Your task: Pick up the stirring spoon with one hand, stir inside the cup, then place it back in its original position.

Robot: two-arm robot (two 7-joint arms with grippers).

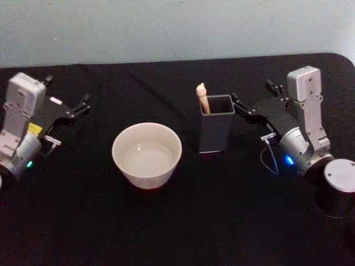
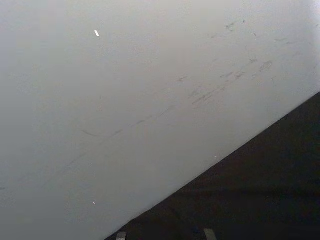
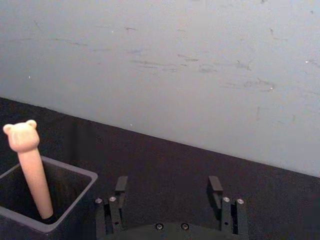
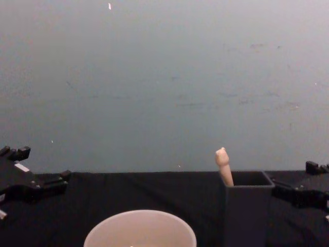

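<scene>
1. Head view: the cup (image 1: pixel 147 154) stands on the black desk (image 1: pixel 177 233), left of centre, with a pale, shiny inside that may be liquid — I cannot tell. Just to its right stands the dark grey holder (image 1: pixel 216 123), and the stirring spoon (image 1: pixel 202 97) leans in its near-left corner, bear head up. The right tool (image 1: pixel 235 102) lies just beside the holder's right wall, holding nothing; its fingers are too dark to judge here. The left tool (image 1: pixel 84 103) is parked well apart at the desk's left, with a white label and a yellow one on the arm, both unreadable; whether its fingers are apart I cannot tell.
2. Left wrist view: the grey wall (image 2: pixel 125 100) and a dark corner of desk.
3. Right wrist view: the right tool's two fingers (image 3: pixel 121 186) stand clearly apart and empty — the holder and spoon handle sit off to one side, untouched.
4. Chest view: the cup's rim is at the bottom, the holder to its right with the bear head above its rim.
</scene>
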